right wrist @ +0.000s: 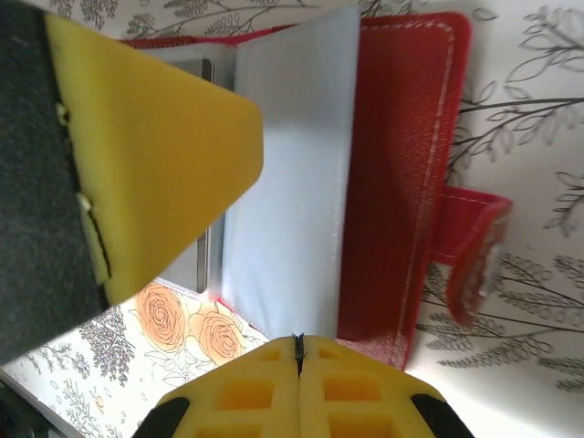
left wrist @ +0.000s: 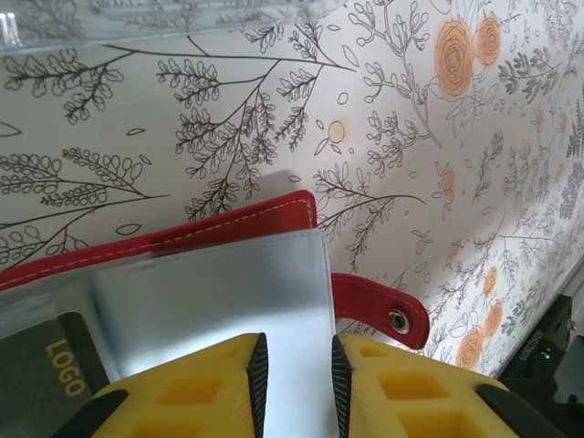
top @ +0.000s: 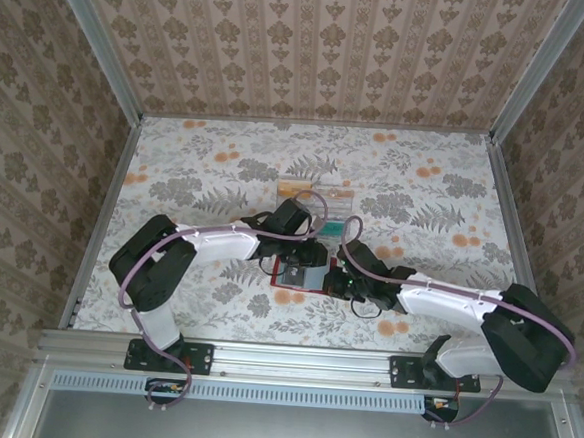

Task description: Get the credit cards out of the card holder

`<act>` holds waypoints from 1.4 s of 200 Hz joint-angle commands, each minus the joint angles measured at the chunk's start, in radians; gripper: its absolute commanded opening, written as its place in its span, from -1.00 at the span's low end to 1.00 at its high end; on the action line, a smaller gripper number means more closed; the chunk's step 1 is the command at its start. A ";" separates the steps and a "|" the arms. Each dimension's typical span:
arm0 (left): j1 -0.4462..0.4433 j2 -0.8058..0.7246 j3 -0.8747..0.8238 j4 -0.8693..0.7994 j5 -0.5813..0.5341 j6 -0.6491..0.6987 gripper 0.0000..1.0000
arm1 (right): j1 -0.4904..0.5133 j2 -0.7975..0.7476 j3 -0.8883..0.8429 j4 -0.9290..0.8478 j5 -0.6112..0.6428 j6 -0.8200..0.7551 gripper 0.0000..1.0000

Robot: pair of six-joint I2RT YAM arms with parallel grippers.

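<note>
One dark card [left wrist: 46,365] in the card holder [left wrist: 228,224] reads "LOGO".

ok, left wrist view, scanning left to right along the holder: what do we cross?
dark LOGO card → card holder's grey-blue sleeve → red closing tab

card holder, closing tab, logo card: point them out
card holder [right wrist: 392,182]: right wrist view, red cover
closing tab [left wrist: 365,301]: left wrist view, strap beside snap
logo card [left wrist: 41,374]: left wrist view, dark face
</note>
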State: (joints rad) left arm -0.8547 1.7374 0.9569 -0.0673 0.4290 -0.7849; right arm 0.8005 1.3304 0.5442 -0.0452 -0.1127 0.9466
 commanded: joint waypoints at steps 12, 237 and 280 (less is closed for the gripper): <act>0.012 -0.046 -0.024 -0.030 -0.028 0.004 -0.42 | 0.006 0.050 0.048 0.020 0.010 0.021 -0.90; 0.096 -0.170 -0.241 -0.029 -0.065 -0.017 -0.39 | -0.002 0.174 0.159 -0.097 0.054 -0.063 -0.78; 0.088 -0.151 -0.236 -0.005 -0.050 -0.025 -0.39 | -0.002 0.185 0.175 -0.088 0.042 -0.063 -0.75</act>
State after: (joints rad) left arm -0.7639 1.5616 0.7265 -0.0845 0.3614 -0.7933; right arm 0.8013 1.4963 0.6910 -0.1131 -0.0593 0.8928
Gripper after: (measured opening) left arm 0.306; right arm 0.122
